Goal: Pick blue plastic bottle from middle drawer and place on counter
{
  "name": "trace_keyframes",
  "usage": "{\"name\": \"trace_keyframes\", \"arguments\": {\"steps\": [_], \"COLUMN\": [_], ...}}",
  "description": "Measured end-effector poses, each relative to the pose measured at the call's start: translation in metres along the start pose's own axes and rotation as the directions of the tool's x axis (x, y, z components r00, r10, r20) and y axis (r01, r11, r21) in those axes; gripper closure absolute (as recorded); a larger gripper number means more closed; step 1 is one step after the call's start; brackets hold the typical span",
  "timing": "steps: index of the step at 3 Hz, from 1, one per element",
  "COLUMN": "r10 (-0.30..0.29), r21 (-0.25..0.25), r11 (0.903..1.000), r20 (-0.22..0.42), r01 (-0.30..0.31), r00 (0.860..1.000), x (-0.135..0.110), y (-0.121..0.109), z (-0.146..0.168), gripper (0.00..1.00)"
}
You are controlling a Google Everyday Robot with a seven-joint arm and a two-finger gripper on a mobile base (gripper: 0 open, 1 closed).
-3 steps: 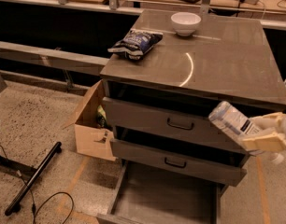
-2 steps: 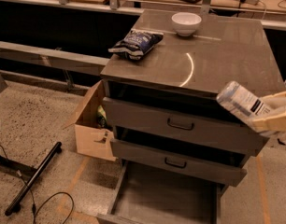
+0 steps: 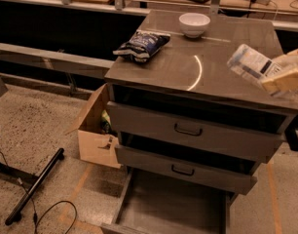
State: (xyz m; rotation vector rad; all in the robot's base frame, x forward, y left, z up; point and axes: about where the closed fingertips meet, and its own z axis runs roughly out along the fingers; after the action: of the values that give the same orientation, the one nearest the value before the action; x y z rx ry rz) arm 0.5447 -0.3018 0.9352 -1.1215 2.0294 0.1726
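The blue plastic bottle [image 3: 252, 64], clear with a pale bluish label, is held tilted above the right part of the counter [image 3: 188, 65]. My gripper [image 3: 274, 78] comes in from the right edge and is shut on the bottle's right end. The bottle hangs in the air, not touching the counter. The middle drawer [image 3: 171, 209] stands pulled out at the bottom of the cabinet, with a bare grey floor.
A dark blue snack bag [image 3: 141, 44] and a white bowl [image 3: 194, 23] lie on the counter's back left and back middle. Two drawer fronts with black handles [image 3: 188, 130] are below. A cardboard box [image 3: 97, 130] stands left of the cabinet. A black pole [image 3: 34, 186] and a cable lie on the floor.
My gripper has lifted the bottle from in front of the drawer fronts up to above the counter's right side.
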Motion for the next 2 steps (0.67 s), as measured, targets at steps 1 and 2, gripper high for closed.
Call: {"name": "trace_keyframes", "arguments": {"steps": [1, 2], "r10": [-0.052, -0.111], "r21": [0.115, 0.149], "r11": [0.992, 0.9829], "r20": [-0.016, 0.011], "r01": [0.053, 0.108], "r00": [0.999, 0.994], "x": [-0.016, -0.034], "y": [-0.045, -0.075], "z": [0.036, 0.078], "gripper": [1.0, 1.0]}}
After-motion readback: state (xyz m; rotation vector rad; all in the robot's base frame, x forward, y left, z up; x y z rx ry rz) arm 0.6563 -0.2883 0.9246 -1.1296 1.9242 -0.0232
